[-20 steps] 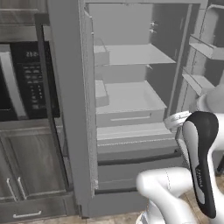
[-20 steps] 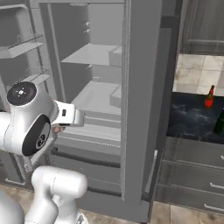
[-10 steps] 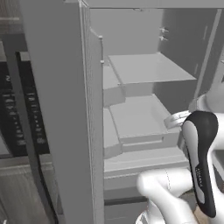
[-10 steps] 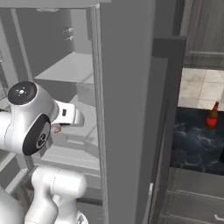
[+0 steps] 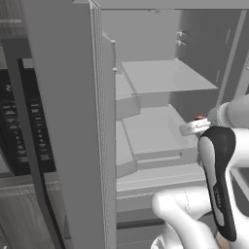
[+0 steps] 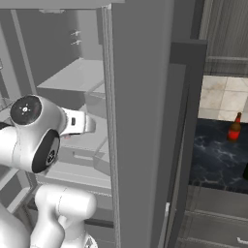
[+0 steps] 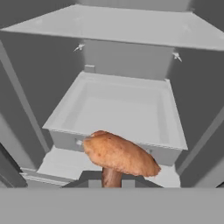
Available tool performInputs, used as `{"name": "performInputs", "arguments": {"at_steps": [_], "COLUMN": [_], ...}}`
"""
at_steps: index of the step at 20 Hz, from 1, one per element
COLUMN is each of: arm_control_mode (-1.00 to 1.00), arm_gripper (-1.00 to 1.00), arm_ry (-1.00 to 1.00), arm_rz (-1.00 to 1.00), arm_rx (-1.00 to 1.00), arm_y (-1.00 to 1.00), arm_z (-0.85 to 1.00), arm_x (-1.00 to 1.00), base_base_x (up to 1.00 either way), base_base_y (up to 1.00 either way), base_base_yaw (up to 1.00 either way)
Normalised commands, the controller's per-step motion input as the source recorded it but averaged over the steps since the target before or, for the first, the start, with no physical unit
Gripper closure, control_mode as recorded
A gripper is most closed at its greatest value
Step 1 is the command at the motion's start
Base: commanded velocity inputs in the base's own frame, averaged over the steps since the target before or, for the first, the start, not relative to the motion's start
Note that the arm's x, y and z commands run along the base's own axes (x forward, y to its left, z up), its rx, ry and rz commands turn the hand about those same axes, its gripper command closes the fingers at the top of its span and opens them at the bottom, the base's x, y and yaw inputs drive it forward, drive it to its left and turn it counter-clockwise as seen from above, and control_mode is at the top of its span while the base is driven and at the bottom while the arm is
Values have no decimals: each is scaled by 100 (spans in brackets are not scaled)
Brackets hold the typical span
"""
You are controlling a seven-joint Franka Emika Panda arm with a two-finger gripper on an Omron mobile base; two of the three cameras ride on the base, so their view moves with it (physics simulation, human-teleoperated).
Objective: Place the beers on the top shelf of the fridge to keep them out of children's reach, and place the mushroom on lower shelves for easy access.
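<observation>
While carried: one small reddish-brown mushroom (image 7: 118, 157) is pinched in the closed gripper (image 7: 113, 183), before the pale grey drawer-fronted lower shelf (image 7: 131, 109).
Placing: stem to be lowered well inside the rim (cap upright).
Bottles: one brown red-capped beer (image 6: 235, 128) counted, on the counter.

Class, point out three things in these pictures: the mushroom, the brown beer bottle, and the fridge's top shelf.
mushroom (image 7: 120, 154), hand view, on its reddish-brown cap.
brown beer bottle (image 6: 234, 130), right base view, on its red-labelled body.
top shelf (image 5: 165, 76), left base view, on its flat pale upper surface.
</observation>
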Motion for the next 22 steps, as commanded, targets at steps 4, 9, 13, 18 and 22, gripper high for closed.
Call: {"name": "performInputs", "arguments": {"at_steps": [4, 9, 13, 18, 22], "arm_control_mode": [-100, -100, -100, -100, -100], "arm_gripper": [100, 100, 100, 100, 100], "arm_ry": [-4, 9, 21, 14, 1], "arm_rz": [-1, -3, 0, 0, 0], "arm_rx": [0, -5, -7, -8, -6], "arm_y": [0, 3, 3, 1, 0], "arm_z": [-1, -18, -27, -47, -55], "arm_x": [52, 67, 69, 62, 47], "base_base_x": [0, 0, 0, 0, 0], "base_base_y": [0, 0, 0, 0, 0], "base_base_yaw": [0, 0, 0, 0, 0]}}
